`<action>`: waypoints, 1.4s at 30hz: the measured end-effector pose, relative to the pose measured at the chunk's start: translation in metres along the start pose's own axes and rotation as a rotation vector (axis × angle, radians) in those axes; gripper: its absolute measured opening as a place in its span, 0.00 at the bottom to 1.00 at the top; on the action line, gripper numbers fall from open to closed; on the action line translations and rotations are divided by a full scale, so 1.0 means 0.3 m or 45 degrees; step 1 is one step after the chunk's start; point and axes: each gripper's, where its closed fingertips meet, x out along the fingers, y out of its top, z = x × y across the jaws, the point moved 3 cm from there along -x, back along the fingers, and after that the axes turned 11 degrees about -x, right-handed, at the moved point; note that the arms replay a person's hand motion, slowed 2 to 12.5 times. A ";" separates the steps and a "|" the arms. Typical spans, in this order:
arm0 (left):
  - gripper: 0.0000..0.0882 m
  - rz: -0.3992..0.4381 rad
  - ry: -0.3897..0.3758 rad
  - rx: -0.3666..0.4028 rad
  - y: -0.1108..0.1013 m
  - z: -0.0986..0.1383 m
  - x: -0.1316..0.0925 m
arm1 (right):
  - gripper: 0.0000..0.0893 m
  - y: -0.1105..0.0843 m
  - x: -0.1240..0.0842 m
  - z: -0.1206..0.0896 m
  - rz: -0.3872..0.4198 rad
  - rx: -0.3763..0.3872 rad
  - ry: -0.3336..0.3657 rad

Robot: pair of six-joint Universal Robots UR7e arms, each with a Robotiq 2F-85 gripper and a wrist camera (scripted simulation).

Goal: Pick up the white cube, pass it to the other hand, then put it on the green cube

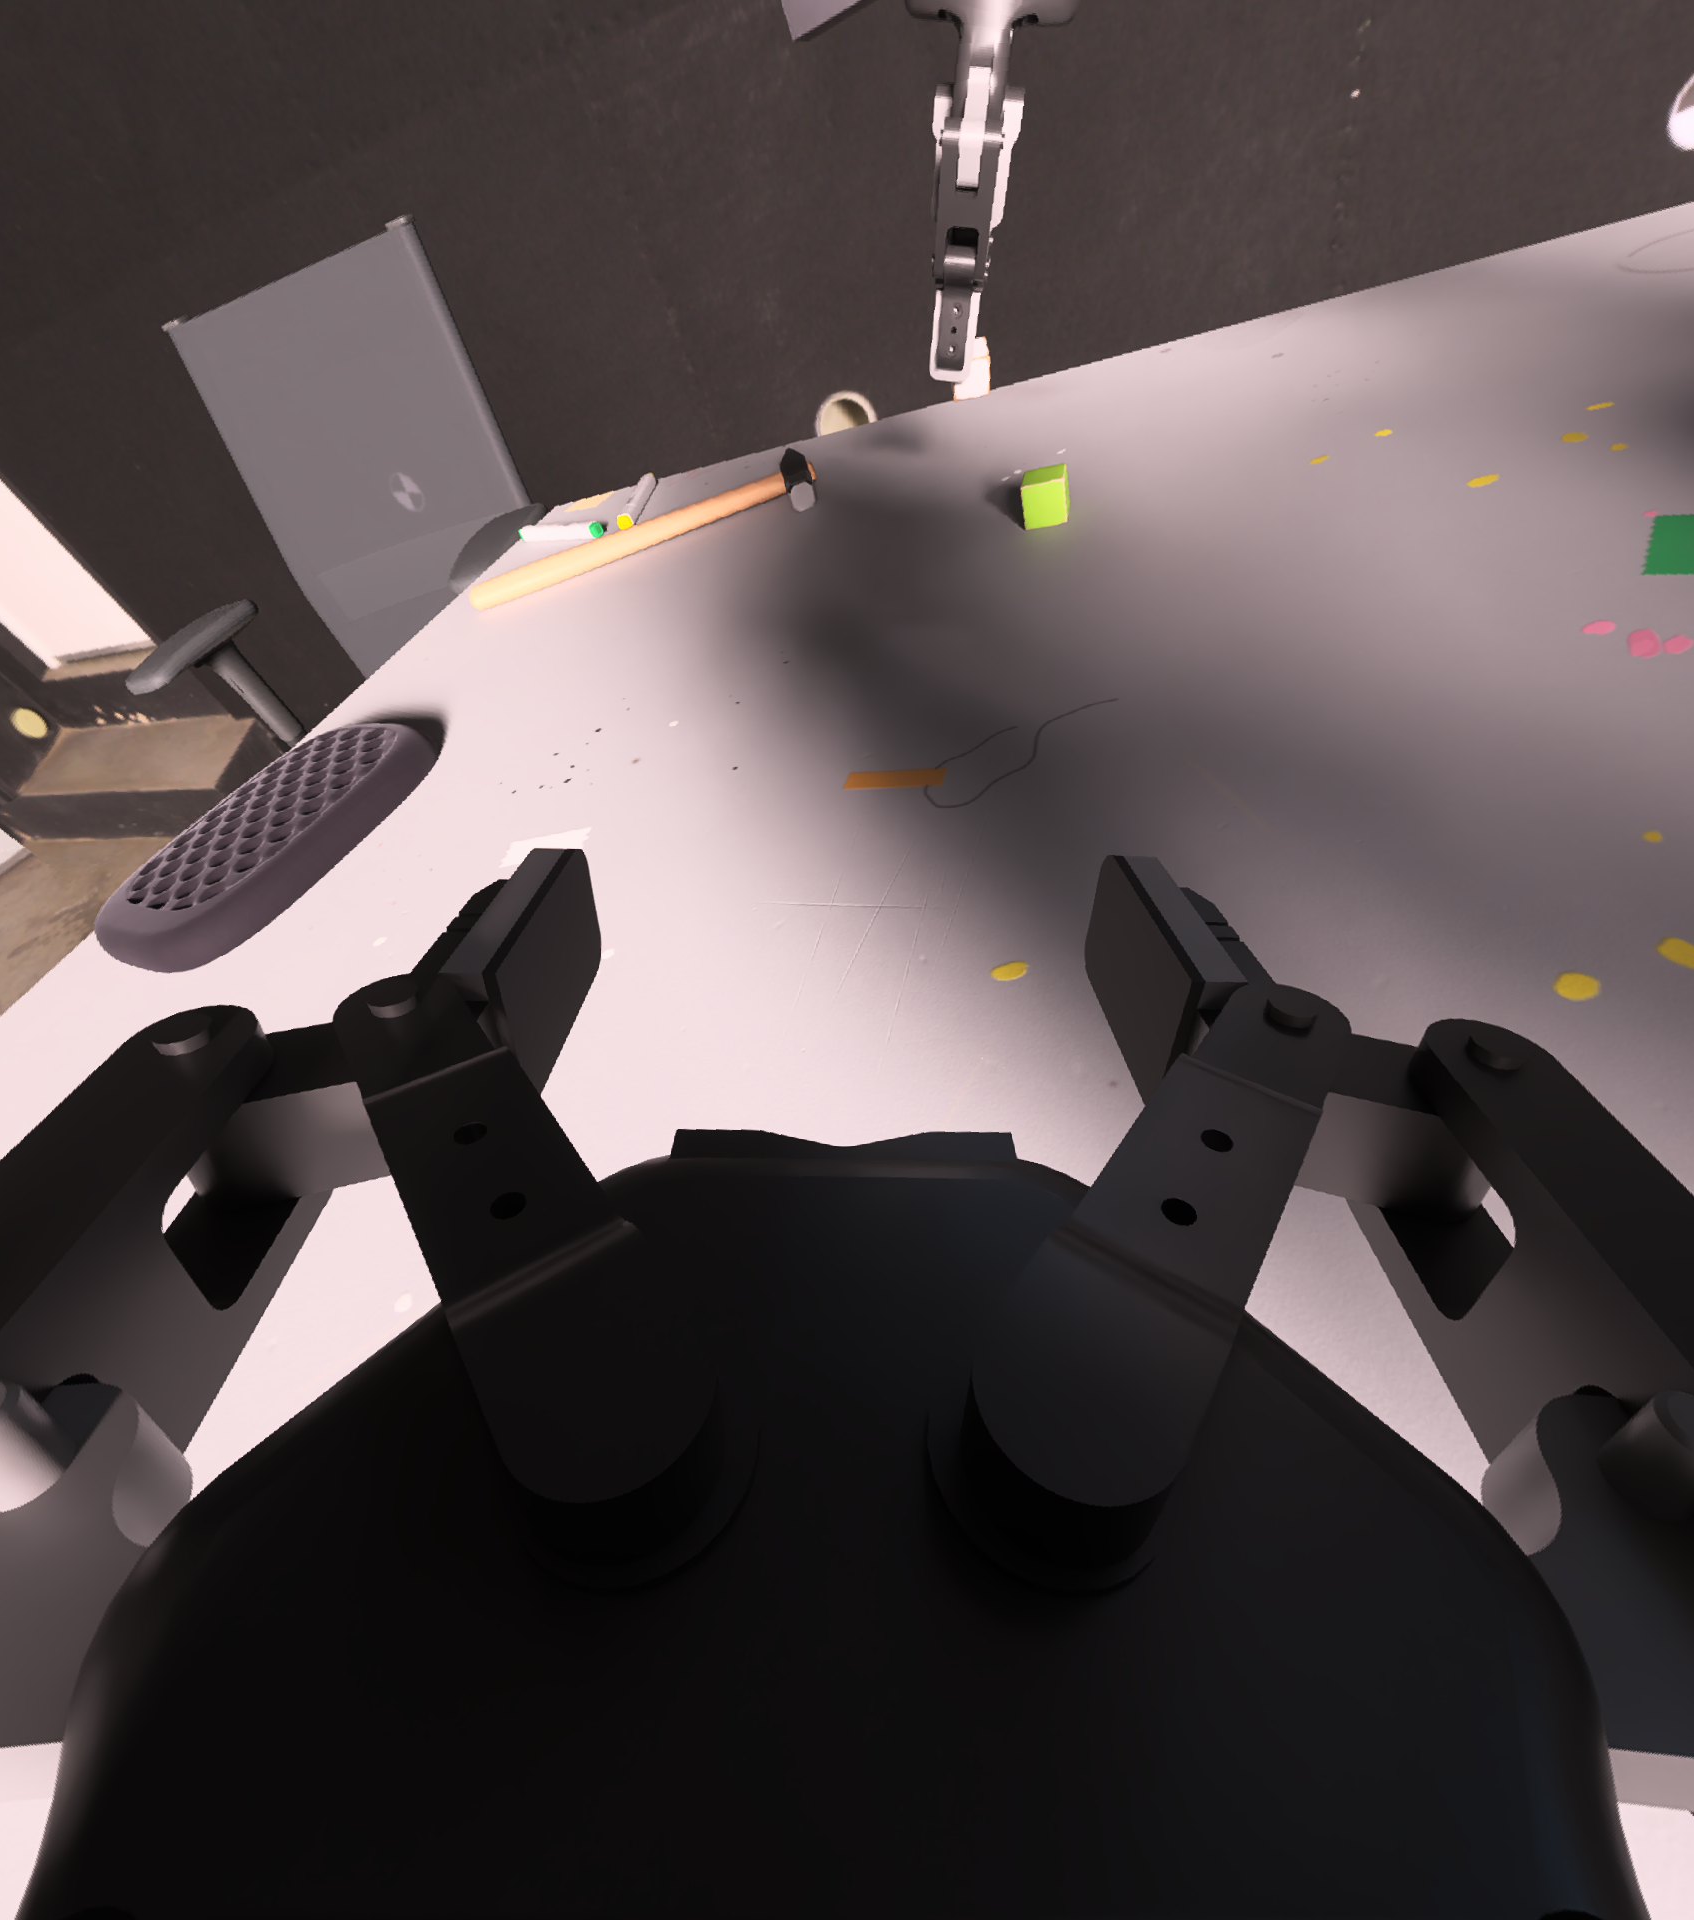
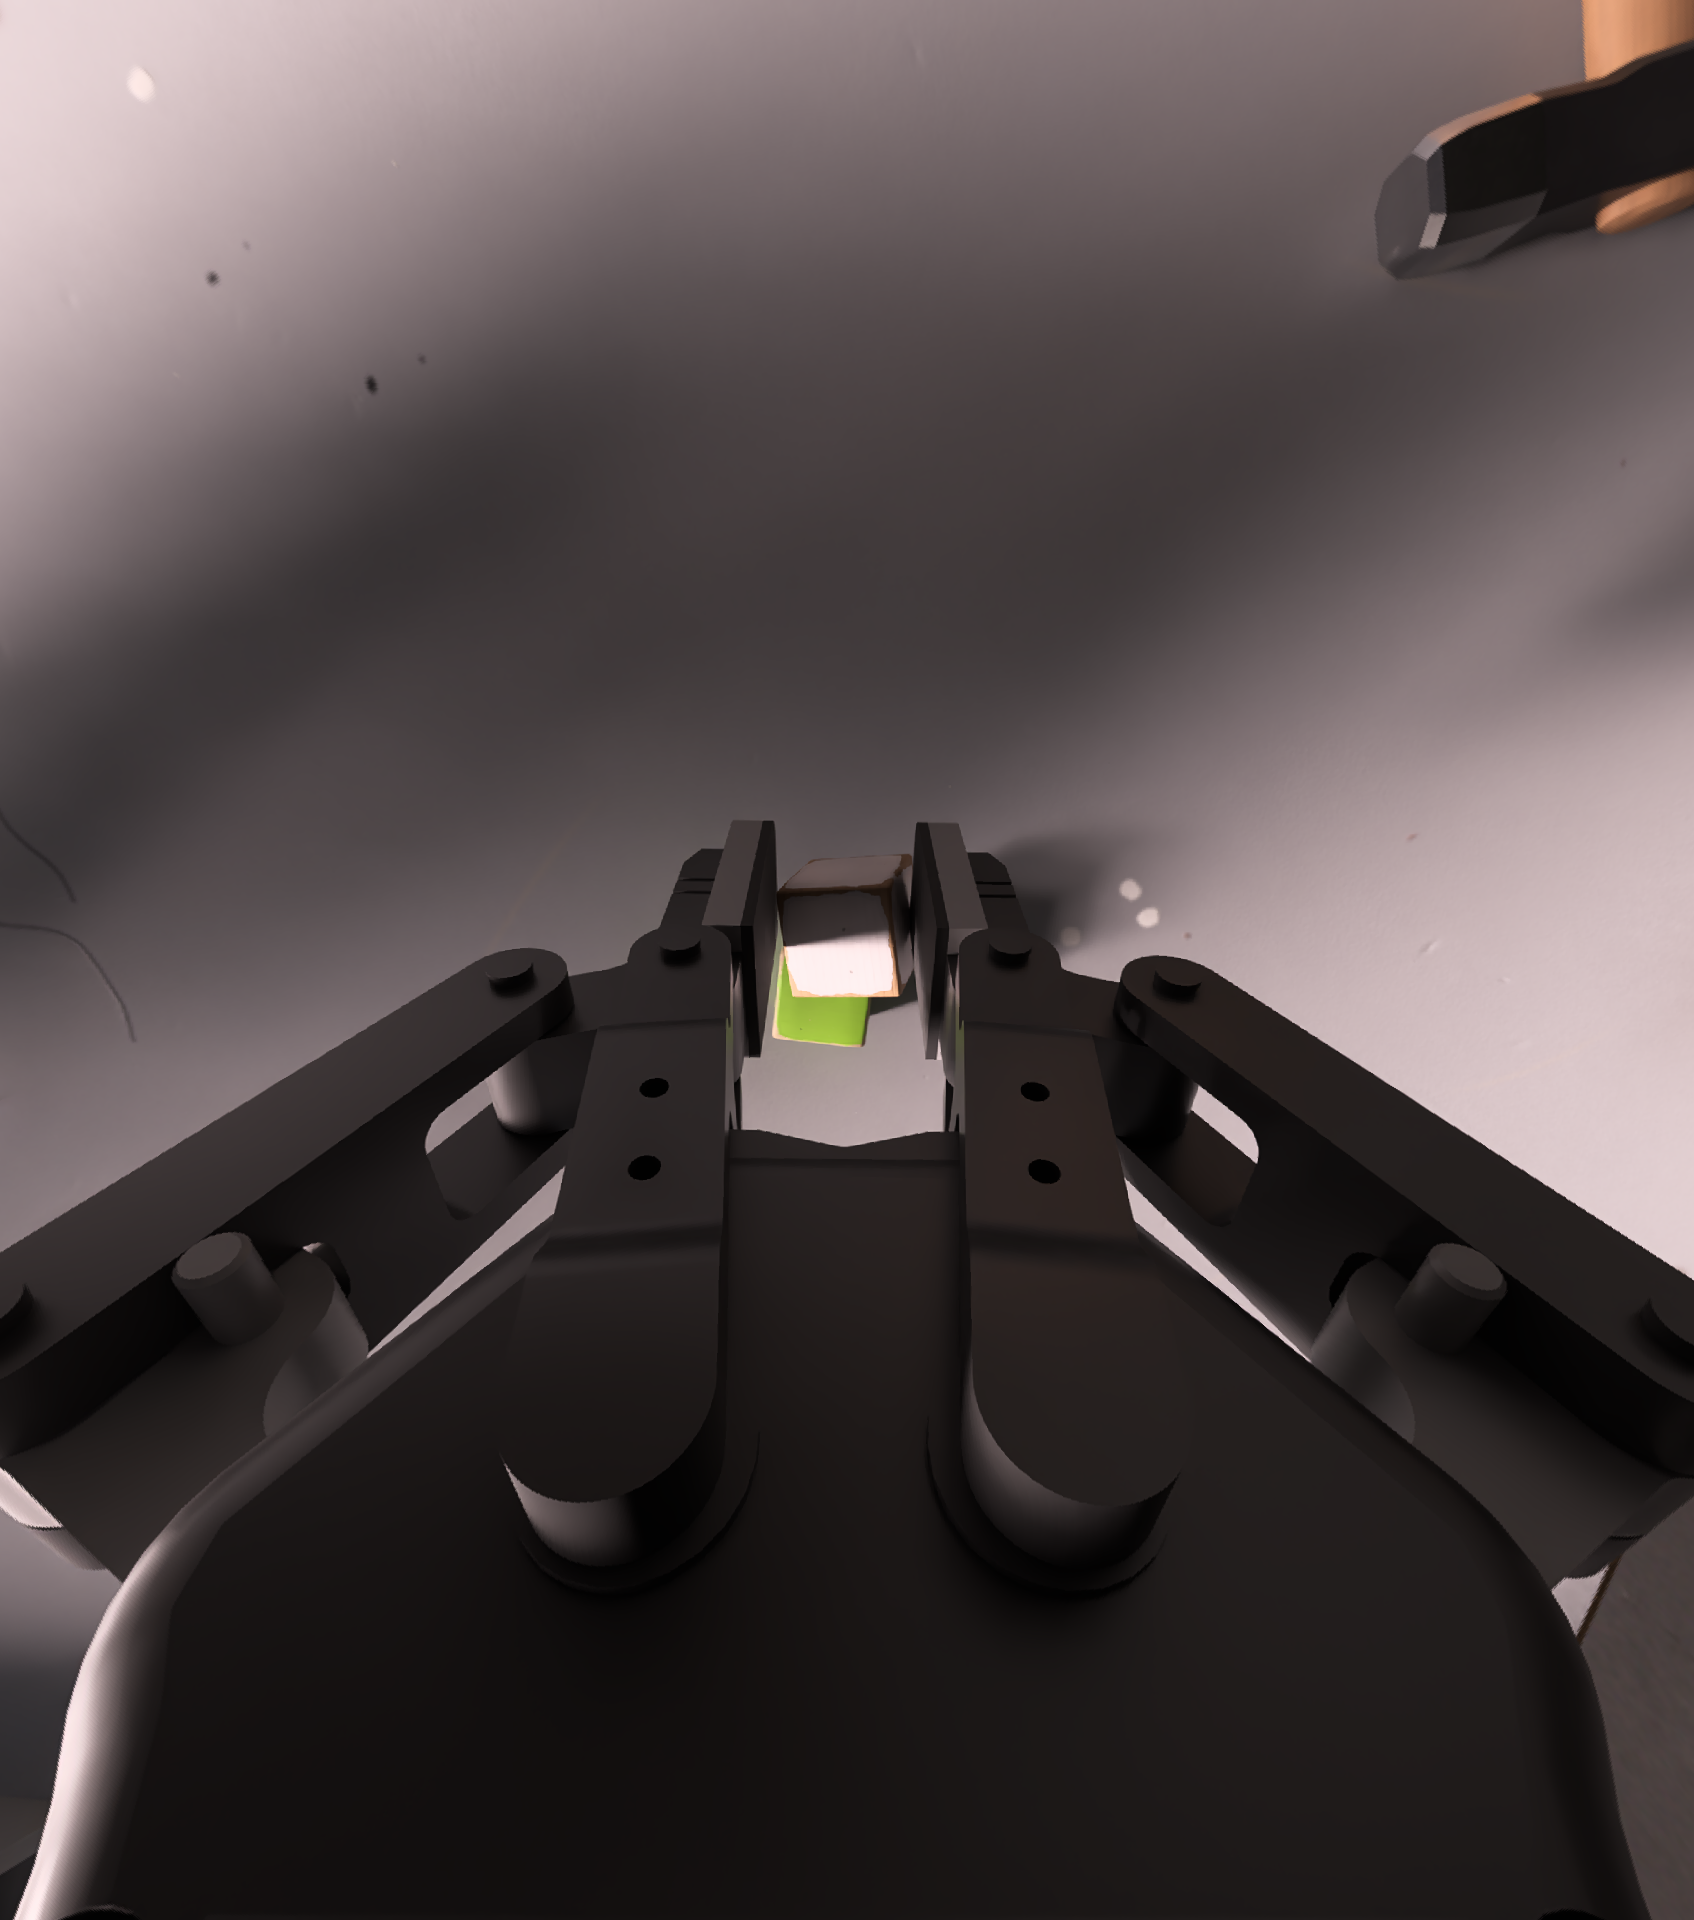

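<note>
My right tool (image 2: 845, 914) pinched the white cube (image 2: 841, 940) directly above the green cube (image 2: 815, 1020) on the bench (image 2: 926, 520), while my left tool (image 1: 841, 925) hung spread, empty.

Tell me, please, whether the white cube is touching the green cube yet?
Apart. The left wrist view shows the right gripper holding the white cube well above the green cube, which sits alone on the table.
</note>
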 end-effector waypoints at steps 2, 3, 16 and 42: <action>0.91 -0.001 0.001 0.002 -0.002 0.000 0.001 | 0.26 -0.008 0.009 0.006 -0.022 -0.002 -0.008; 0.90 -0.001 0.001 0.002 -0.002 0.000 0.001 | 0.26 -0.013 0.014 0.008 -0.033 -0.003 -0.009; 0.81 -0.011 0.005 0.001 -0.011 -0.002 0.004 | 0.26 -0.069 0.040 0.009 -0.126 0.013 0.030; 0.65 -0.020 -0.010 -0.003 -0.012 0.001 0.004 | 0.26 -0.160 0.078 -0.018 -0.209 0.039 0.094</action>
